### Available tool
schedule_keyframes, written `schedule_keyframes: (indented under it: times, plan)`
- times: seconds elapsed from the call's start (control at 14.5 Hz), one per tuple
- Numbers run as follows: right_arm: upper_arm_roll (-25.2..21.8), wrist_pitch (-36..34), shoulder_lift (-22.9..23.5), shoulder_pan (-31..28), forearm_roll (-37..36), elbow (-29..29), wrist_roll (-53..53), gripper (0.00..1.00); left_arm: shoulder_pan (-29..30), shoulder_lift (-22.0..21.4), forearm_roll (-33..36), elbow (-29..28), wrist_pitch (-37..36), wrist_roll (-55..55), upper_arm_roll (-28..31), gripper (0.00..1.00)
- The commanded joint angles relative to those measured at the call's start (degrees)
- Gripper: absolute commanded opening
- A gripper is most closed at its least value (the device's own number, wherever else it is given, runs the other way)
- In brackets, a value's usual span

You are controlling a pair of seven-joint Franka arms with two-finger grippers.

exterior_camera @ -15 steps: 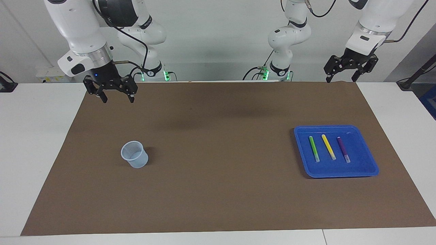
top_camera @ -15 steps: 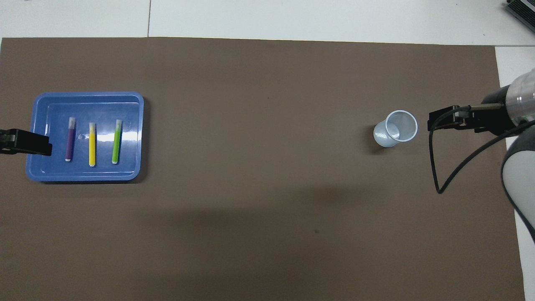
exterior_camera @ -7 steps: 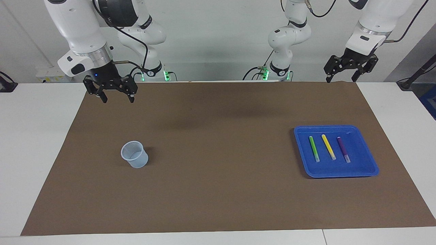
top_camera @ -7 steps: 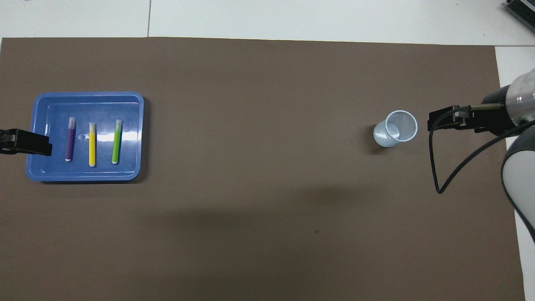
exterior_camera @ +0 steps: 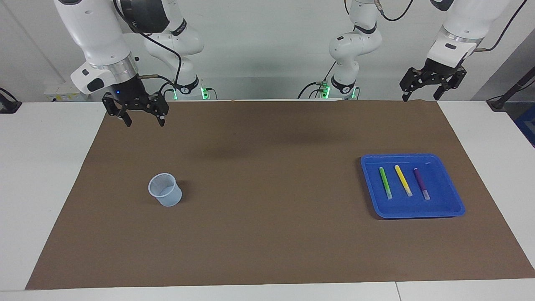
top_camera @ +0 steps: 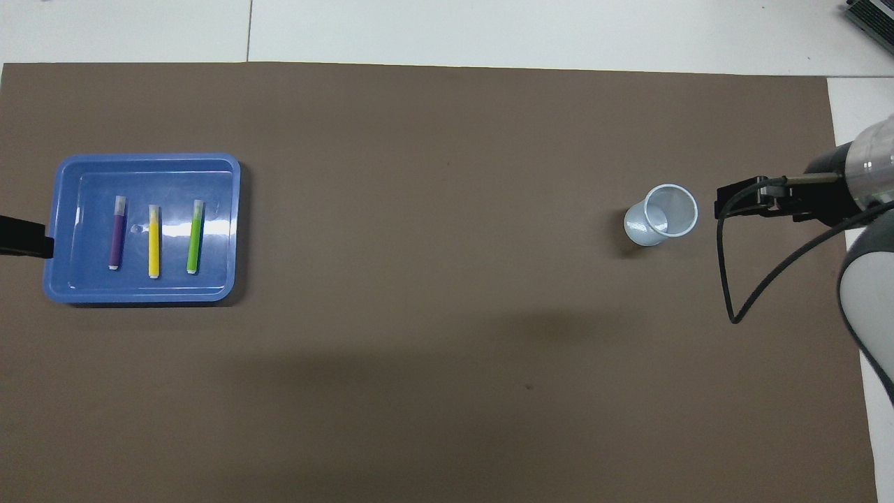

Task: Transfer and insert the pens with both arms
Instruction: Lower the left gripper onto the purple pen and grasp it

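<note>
With no transfer made, the green [exterior_camera: 385, 182], yellow [exterior_camera: 403, 180] and purple [exterior_camera: 421, 183] marker pens are lying in the shallow blue plastic tray [exterior_camera: 453, 206], well apart from the empty translucent plastic cup [exterior_camera: 165, 190], while the left gripper [exterior_camera: 433, 85] and the right gripper [exterior_camera: 136, 109] are both hanging with fingers spread, holding nothing.

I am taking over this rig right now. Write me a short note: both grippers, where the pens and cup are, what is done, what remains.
Left gripper: open, empty, raised over the mat's edge by the robots.
Right gripper: open, empty, raised over the mat at the right arm's end.
Green pen, yellow pen and purple pen lie side by side in the blue tray.
Cup: upright, empty.
Done: nothing. Left: all three pens into the cup.
</note>
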Motion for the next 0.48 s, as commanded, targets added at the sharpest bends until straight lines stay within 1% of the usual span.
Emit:
schedule_keyframes:
  times: [0.0,0.07,0.14,0.21,0.28,0.34,0.41]
  plan:
    - [-0.2,0.0,-1.3,-0.4,0.9,-1.4,-0.7,1.0,2.6,-2.1,-0.1,-2.3,4.0,0.9,0.7,1.0]
    - [-0.2,0.0,-1.3,-0.4,0.9,-1.3,-0.7,1.0,3.7,-3.2,-0.1,-5.6,7.7,1.2,0.8,1.0]
    - [-0.2,0.0,-1.3,-0.4,0.9,-1.3,-0.7,1.0,4.4,-4.4,-0.2,-10.3,12.1,1.3,0.8,1.0]
    - [-0.2,0.0,-1.3,-0.4,0.9,-1.4,-0.7,1.0,4.5,-4.8,-0.2,-14.9,16.9,1.4,0.9,1.0]
    - [-0.2,0.0,-1.3,-0.4,0.9,-1.4,-0.7,1.0,4.5,-4.6,-0.2,-17.7,20.7,1.9,0.9,1.0]
    - [-0.2,0.0,-1.3,-0.4,0.9,-1.3,-0.7,1.0,4.6,-3.1,-0.2,-18.8,23.4,3.2,0.9,1.0]
    - [-0.2,0.0,-1.3,-0.4,0.9,-1.3,-0.7,1.0,5.4,0.1,-0.2,-18.6,24.6,3.4,0.9,1.0]
